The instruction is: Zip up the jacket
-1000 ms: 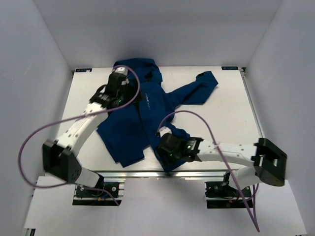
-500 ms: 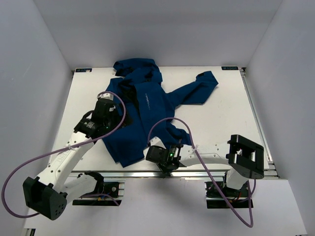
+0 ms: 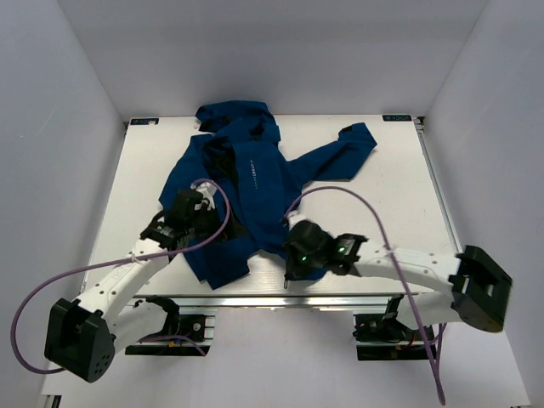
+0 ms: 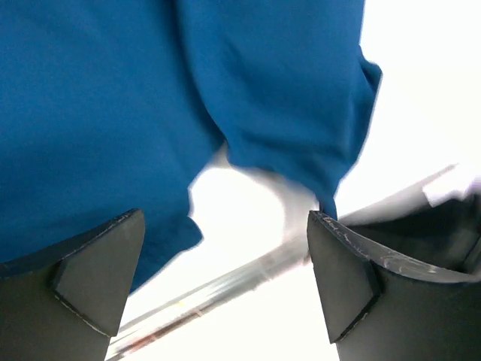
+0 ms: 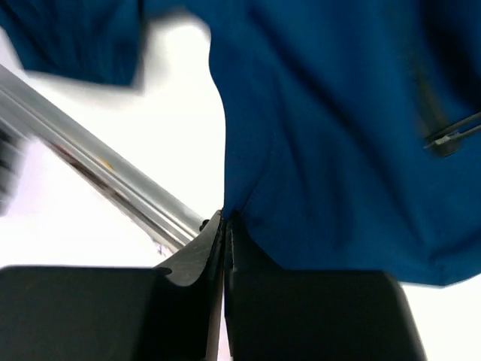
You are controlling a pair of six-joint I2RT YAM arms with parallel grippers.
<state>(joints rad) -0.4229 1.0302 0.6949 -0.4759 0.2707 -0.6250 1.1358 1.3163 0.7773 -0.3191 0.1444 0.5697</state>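
The dark blue jacket (image 3: 259, 170) lies spread on the white table (image 3: 382, 204), hood at the far edge and one sleeve stretched to the right. My right gripper (image 3: 291, 257) is at the jacket's near hem. In the right wrist view this gripper (image 5: 225, 222) is shut, with the edge of the blue fabric (image 5: 338, 135) pinched between its fingers. My left gripper (image 3: 204, 223) hovers over the lower left panel. Seen from the left wrist, it (image 4: 224, 216) stands wide open above the hem (image 4: 113, 113) and holds nothing.
The table's metal front rail (image 3: 255, 299) runs just below both grippers and also shows in the wrist views (image 4: 225, 282) (image 5: 98, 173). Purple cables (image 3: 340, 194) loop over each arm. White walls enclose the table on three sides.
My left arm drew back from the collar to the lower left panel, still open. My right gripper closed on the hem and stayed almost in place.
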